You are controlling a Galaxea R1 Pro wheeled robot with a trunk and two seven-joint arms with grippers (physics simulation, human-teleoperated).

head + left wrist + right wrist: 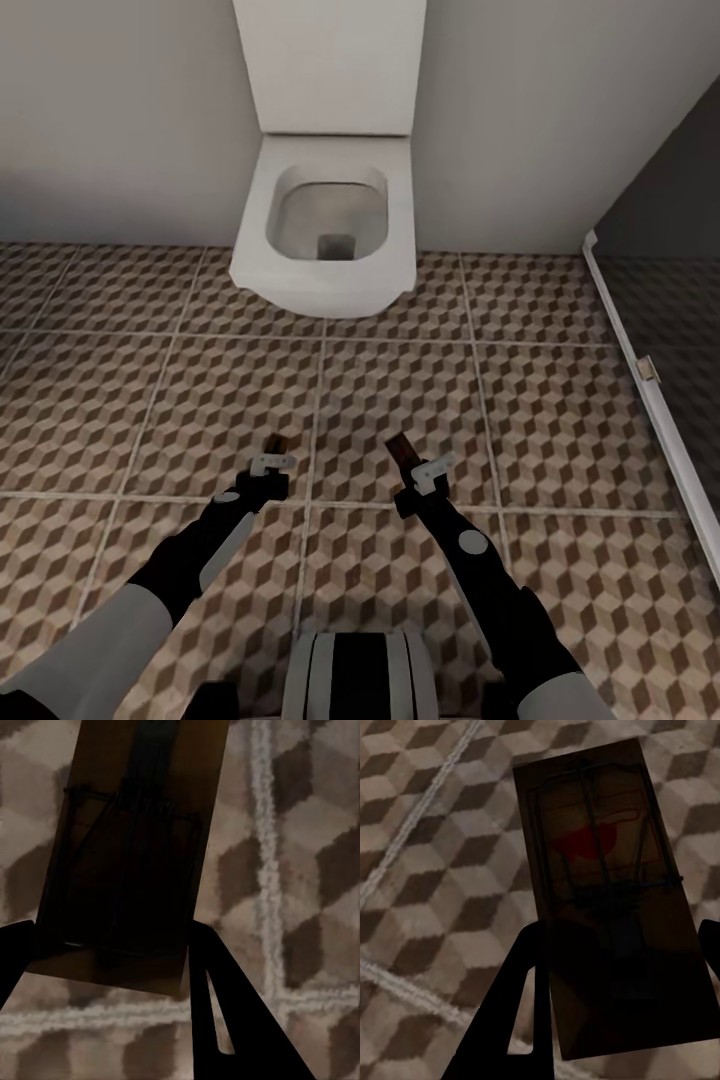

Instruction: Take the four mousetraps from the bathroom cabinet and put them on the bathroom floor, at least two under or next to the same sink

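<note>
Two mousetraps are in view, one in each hand, both held above the bathroom floor (560, 400) rather than lying on it. The left mousetrap (131, 862) is a tan board with dark wire across it, gripped near one end between the dark fingers (225, 1012) of the left hand (273, 455); from the head camera only a small brown tip of it sticks out past the hand. The right mousetrap (611, 892) shows its wire frame and a red mark on the board, and the right hand (412, 462) is clenched on its lower end, one finger (514, 1005) plain at the side. Both hands hang just in front of the robot's trunk, close over a grout line of the cube-patterned tiles.

Ahead stands a white toilet (325, 225) against the pale wall, and at the right runs a white-framed dark glass partition (650, 390). Neither sink nor cabinet is to be seen here.

As a judgement: two traps are out of the cabinet and carried, but not yet set down. Where the other two are, these pictures do not tell. What is left is to reach the sink, lay at least two traps under or beside it, and have all four on this same tiled floor
</note>
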